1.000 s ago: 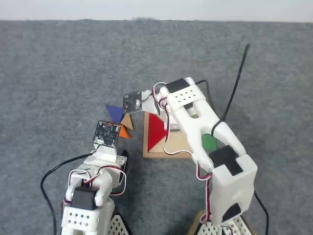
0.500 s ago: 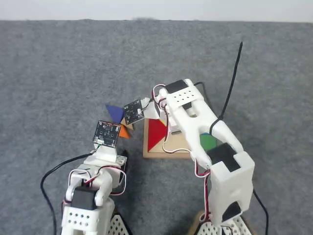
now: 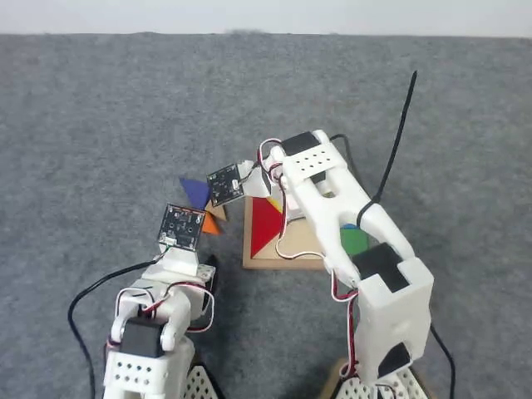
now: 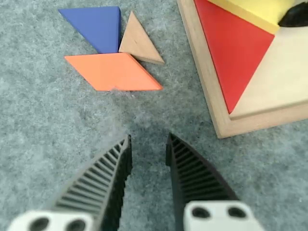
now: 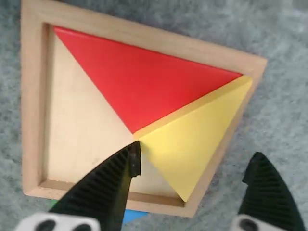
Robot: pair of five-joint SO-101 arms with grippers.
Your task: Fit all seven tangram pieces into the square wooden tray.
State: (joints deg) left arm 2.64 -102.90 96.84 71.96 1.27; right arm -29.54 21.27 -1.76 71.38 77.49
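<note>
The square wooden tray [image 3: 249, 249] lies mid-table, with a red triangle [image 3: 264, 226] inside. In the right wrist view the red triangle [image 5: 144, 86] and a yellow triangle [image 5: 192, 144] lie side by side in the tray [image 5: 33, 96]. My right gripper [image 5: 196, 156] hangs open above the yellow piece, holding nothing. Left of the tray, on the carpet, are a blue piece [image 4: 96, 26], a small wood-coloured triangle [image 4: 138, 44] and an orange parallelogram [image 4: 113, 71]. My left gripper [image 4: 148, 140] sits on the near side of them, slightly open and empty.
A green piece [image 3: 356, 241] lies right of the tray, partly under the right arm [image 3: 332, 199]. A blue sliver [image 5: 134, 216] shows just beyond the tray's rim. A black cable [image 3: 397, 141] runs over the grey carpet at the back right.
The right arm's wrist has shifted a little toward the tray and turned. The left arm and the loose pieces have not moved.
</note>
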